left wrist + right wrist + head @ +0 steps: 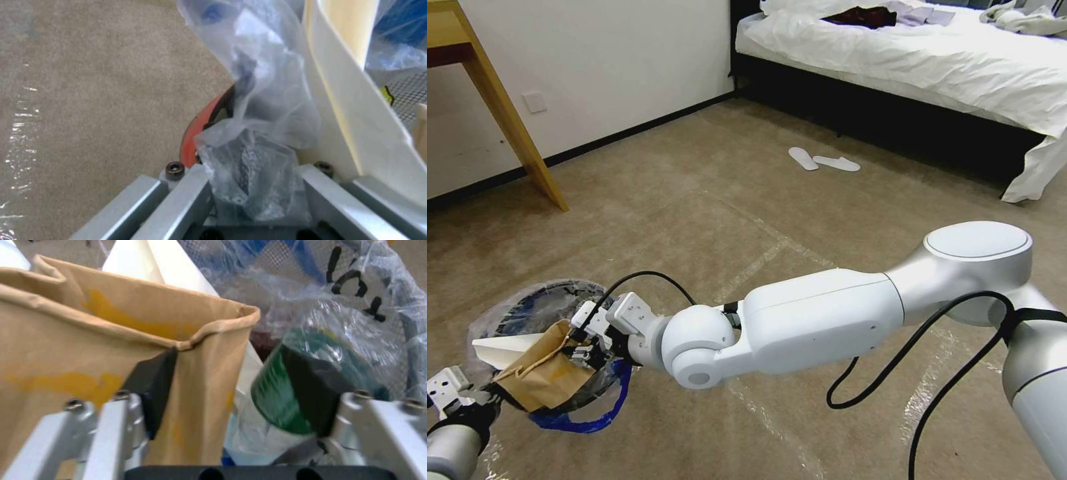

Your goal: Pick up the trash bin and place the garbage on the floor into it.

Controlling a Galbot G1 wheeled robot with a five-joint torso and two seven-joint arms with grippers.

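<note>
The bin (544, 313) stands on the floor (707, 220) at the lower left of the head view, its clear liner puffed up around the rim. The left claw (474, 399) reaches it from the near side. In the left wrist view the claw (253, 196) is clenched on the bin's bunched liner, the red wall (195, 133) just beyond its fingers.

The right arm stretches across the head view, and the right claw (584, 347) sits at the bin's mouth against a brown paper bag (540, 377) that stands out above the rim. A white paper (500, 350) juts from the bin beside the bag.

The right wrist view adds what the head view hides: the right claw (231, 406) is released, one dark pad (153, 386) touching the bag (89, 373) and the other lying against a green-labelled bottle (285, 393) down among the plastic.

Close together, two white slippers (820, 160) lie on the floor near the bed (934, 60).
</note>
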